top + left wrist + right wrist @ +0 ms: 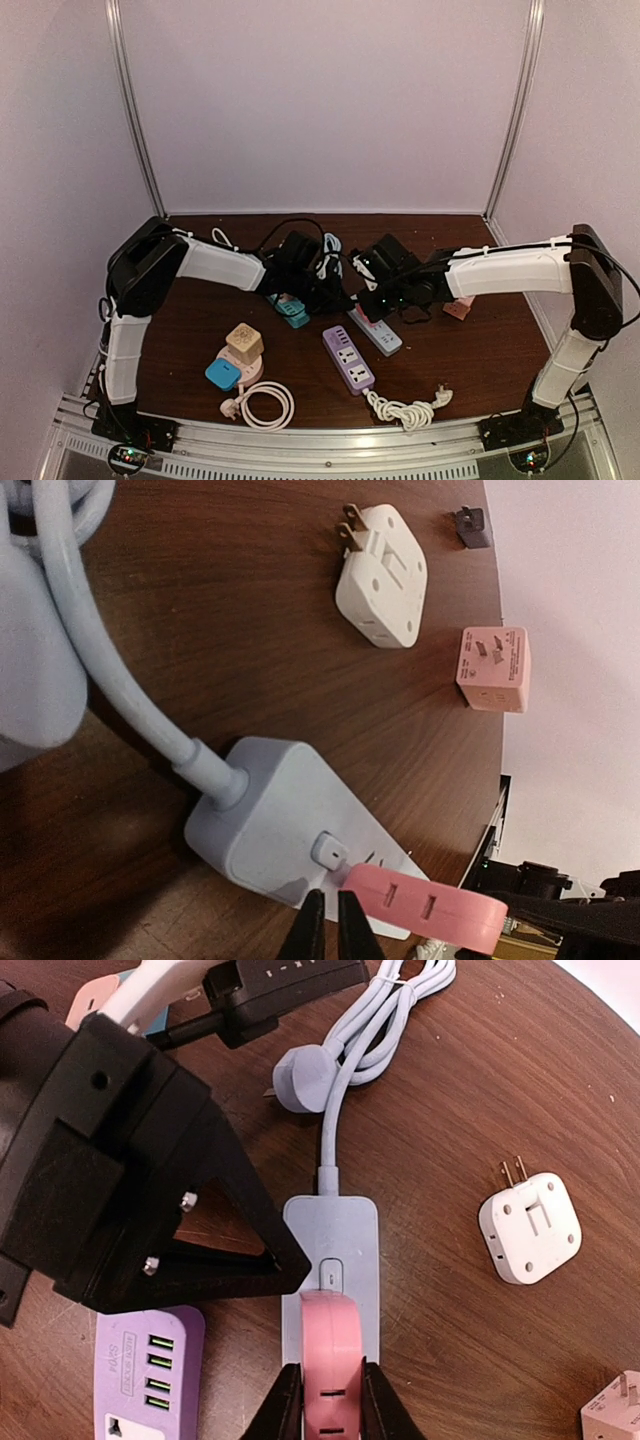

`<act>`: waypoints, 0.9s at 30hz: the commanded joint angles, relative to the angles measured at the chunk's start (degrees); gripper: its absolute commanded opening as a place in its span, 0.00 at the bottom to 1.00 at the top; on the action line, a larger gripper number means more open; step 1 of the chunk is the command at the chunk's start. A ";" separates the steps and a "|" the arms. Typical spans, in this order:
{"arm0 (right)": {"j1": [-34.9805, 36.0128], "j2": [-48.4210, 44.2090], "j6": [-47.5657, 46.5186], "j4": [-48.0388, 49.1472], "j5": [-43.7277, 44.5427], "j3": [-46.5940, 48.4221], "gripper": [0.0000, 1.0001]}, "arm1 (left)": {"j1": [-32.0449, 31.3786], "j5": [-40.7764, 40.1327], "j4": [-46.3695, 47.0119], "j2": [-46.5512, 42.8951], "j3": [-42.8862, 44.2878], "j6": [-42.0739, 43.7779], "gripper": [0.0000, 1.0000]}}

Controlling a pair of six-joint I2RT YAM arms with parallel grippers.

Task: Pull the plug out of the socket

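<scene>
Right jaws grip pink plug (pixel 330 1360) above brown table (pixel 450 1110).

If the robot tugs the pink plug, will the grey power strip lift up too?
Probably a bit: the power strip looks like light plastic, and the pink plug sits snug in it. The left gripper doesn't seem to pin it down. Its looped cord looks floppy, so no anchor.

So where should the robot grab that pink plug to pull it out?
By its two flat side faces, coming straight down from above. The pink plug sticks up from the grey power strip, so those sides are free. The right gripper pinches it that way now.
</scene>
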 commanded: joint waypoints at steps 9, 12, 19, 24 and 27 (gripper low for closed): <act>-1.20 2.39 0.40 -1.23 -2.02 0.63 0.29 | -0.17 -1.45 -0.23 2.74 2.85 1.33 0.07; -1.19 2.12 0.45 -1.08 -1.63 0.56 0.27 | -0.08 -1.42 -0.41 3.15 3.65 1.37 0.07; -1.19 2.11 0.52 -1.19 -1.56 1.43 0.20 | 0.09 -3.01 -2.53 4.78 7.93 2.10 0.07; -1.19 1.69 0.55 -1.02 -1.17 1.19 0.17 | 0.18 -3.55 -7.04 6.15 9.88 3.75 0.07; -1.19 1.27 0.80 -0.79 -0.68 1.01 0.14 | 0.18 -3.88 -8.11 6.53 9.29 4.18 0.06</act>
